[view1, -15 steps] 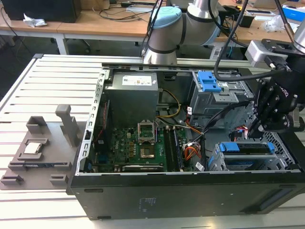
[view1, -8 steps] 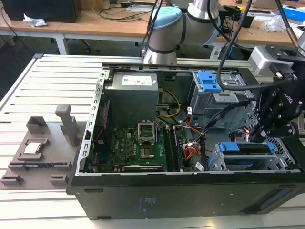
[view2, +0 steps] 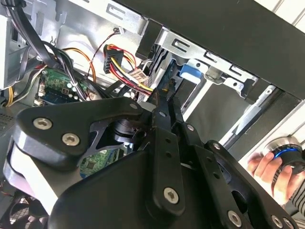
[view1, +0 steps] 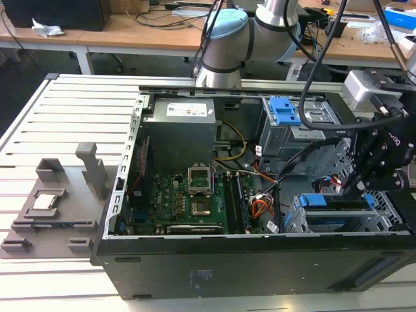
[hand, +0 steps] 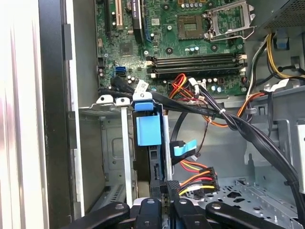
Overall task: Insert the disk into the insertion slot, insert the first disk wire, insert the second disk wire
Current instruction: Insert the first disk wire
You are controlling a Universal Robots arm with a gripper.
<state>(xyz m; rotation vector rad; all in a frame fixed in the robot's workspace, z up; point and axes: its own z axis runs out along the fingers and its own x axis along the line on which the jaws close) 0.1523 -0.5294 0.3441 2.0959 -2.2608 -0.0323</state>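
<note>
Blue-framed, the disk point(view1: 333, 203) sits in the insertion slot point(view1: 291, 220) at the exterior view's right. The claw point(hand: 165, 198) looks pinched narrow on the black plug point(hand: 173, 186) of the red-and-yellow disk wire point(hand: 198, 179), just beside the disk's end; I judge it a small rigid plug on springy leads, best held by its body, not the wires

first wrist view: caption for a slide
Gripper close to the red-yellow-black wires, beside the disk seated in the insertion slot
</note>
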